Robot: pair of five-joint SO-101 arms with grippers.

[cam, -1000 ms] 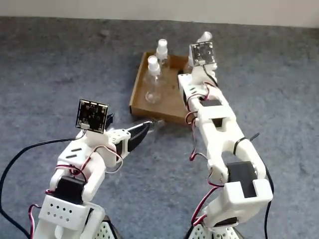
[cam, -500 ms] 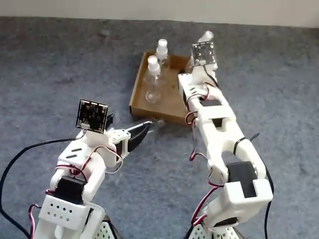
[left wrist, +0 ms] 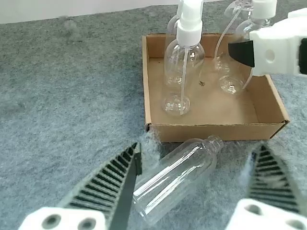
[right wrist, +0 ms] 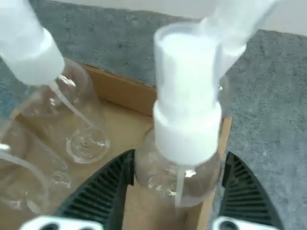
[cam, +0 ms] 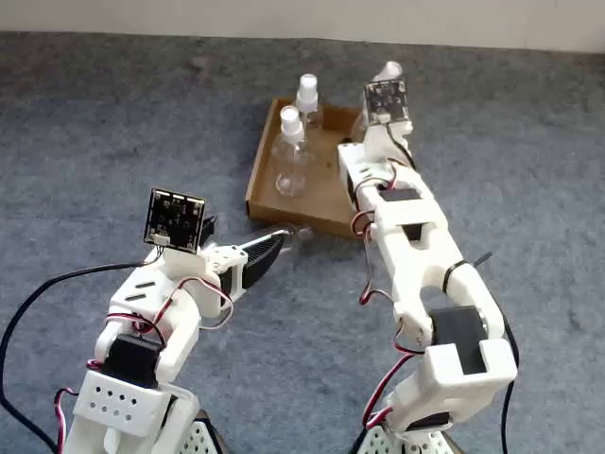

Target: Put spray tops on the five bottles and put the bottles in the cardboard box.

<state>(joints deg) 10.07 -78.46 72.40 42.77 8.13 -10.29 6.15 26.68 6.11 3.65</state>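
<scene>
Right gripper (right wrist: pixel 178 158): parted around the shoulders of a capped bottle (right wrist: pixel 184 120), one ribbed jaw on each side. Bottle upright in the far right corner of the cardboard box (left wrist: pixel 216 132). Other capped bottles (left wrist: pixel 182 62) standing close alongside in the same box.

Left gripper (left wrist: pixel 199 148): spread wide, holding nothing, astride the uncapped bottle (left wrist: pixel 172 179). That bottle on its side on the grey carpet (cam: pixel 113 113), neck toward the box, just beside its near wall.

Step in hand, judged: letting go of the capped bottle in the box.

Handling notes:
- Part the jaws only a little further. Clear plastic, light and tall, likely to tip.
- Withdraw upward, not sideways, to spare the neighbours and the box wall.
- Keep the left arm clear meanwhile.

Remaining, judged: the uncapped bottle to be topped and boxed.
</scene>
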